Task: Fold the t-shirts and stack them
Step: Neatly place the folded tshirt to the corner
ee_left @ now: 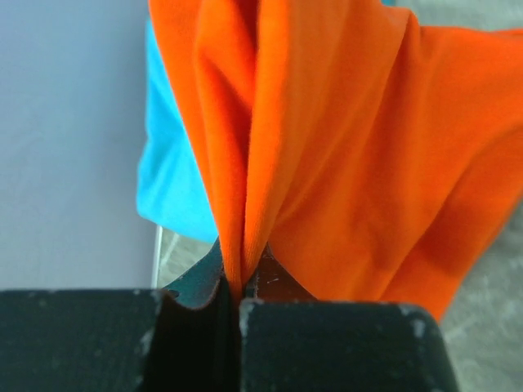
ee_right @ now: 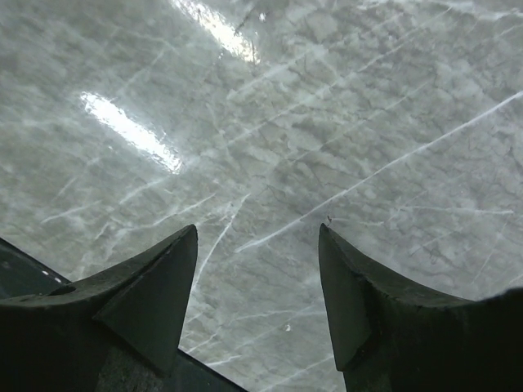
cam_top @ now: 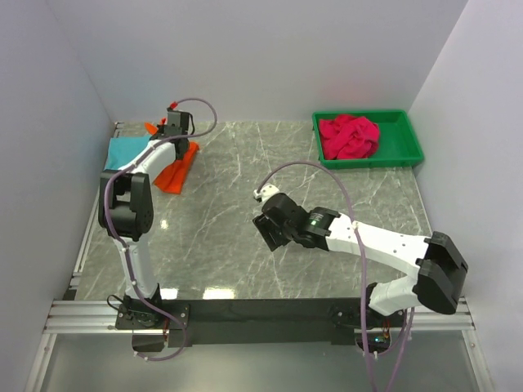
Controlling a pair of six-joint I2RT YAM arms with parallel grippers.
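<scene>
Orange t-shirt hangs at ten o'clock, clenched in the left gripper, likely held up to settle onto the turquoise t-shirt beside it; right gripper gapes empty above the marble table.

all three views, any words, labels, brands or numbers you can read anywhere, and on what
No readable text in any view.
orange t-shirt, turquoise t-shirt, crimson t-shirt: plain cloth, no print or tag showing.
green bin, table: no label, number or sign.
</scene>
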